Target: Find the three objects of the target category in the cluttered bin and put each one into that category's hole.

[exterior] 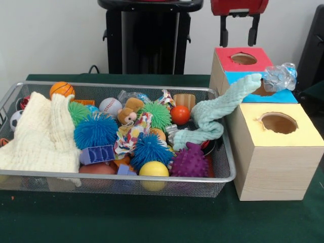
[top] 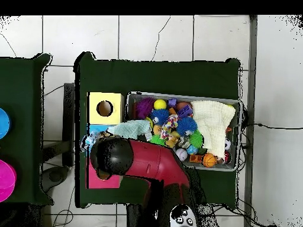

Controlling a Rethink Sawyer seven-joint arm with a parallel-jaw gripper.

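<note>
The wire mesh bin (exterior: 223,178) is full of toys; it also shows in the overhead view (top: 183,96). A see-through plastic bottle (exterior: 279,77) lies on the blue top (exterior: 283,96), at the far right edge of its hole (exterior: 263,91). It shows in the overhead view (top: 89,142) too. A pale green cloth (exterior: 217,114) trails from the bin up onto that hole. Another see-through bottle-like thing (exterior: 132,95) lies at the bin's back. My gripper (exterior: 237,38) hangs open and empty above the red-topped hole (exterior: 243,58). In the overhead view my arm (top: 115,155) hides part of the red top.
The yellow-topped hole (exterior: 279,123) is the nearest of the box, the red top (exterior: 225,61) the farthest. A cream cloth (exterior: 43,134) covers the bin's left end. Spiky balls (exterior: 96,131), a purple one (exterior: 191,162) and smooth balls fill the rest.
</note>
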